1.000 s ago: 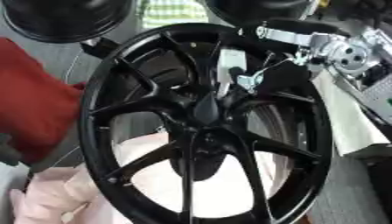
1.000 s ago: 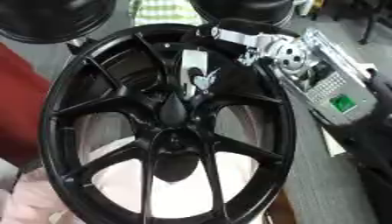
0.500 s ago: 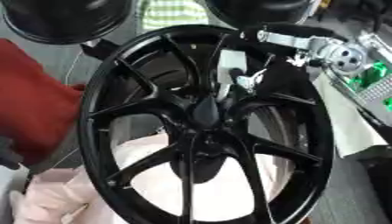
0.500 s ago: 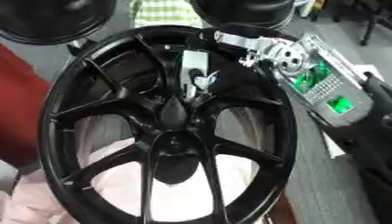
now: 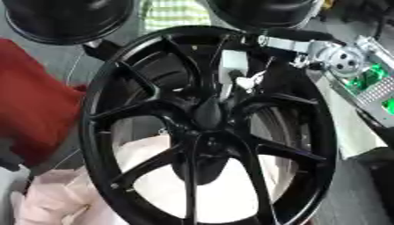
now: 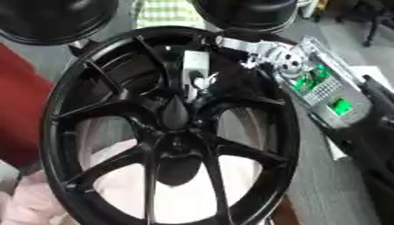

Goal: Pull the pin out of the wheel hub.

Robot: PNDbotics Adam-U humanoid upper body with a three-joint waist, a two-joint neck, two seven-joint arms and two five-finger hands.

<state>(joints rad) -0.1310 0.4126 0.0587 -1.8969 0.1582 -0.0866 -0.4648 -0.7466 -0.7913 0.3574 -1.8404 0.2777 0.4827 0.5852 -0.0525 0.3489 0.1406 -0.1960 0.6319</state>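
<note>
A black spoked wheel (image 5: 115, 114) lies flat and fills both views, with its hub (image 5: 209, 115) at the middle. A pale rectangular piece (image 5: 233, 70) and a small white bit (image 5: 248, 81) sit just above the hub, between two spokes. My right arm (image 5: 341, 59), silver-jointed with a green board (image 6: 311, 81) on the forearm, comes in from the upper right and reaches inside the rim toward that pale piece. Its hand (image 5: 269, 81) is dark against the dark wheel, so I cannot make out its grip. I cannot pick out the pin itself. The left hand does not show.
Two more black wheels (image 5: 69, 19) (image 5: 261, 11) are behind, at the top. Red cloth (image 5: 34, 101) lies to the left and pink cloth (image 5: 54, 197) at the bottom left. A green-checked cloth (image 5: 173, 13) shows at the top. A white surface edge (image 5: 350, 132) runs along the right.
The right forearm has turned a little and shows more of its green board. The whole picture has slid slightly; the wheel and the pale piece keep their places.
</note>
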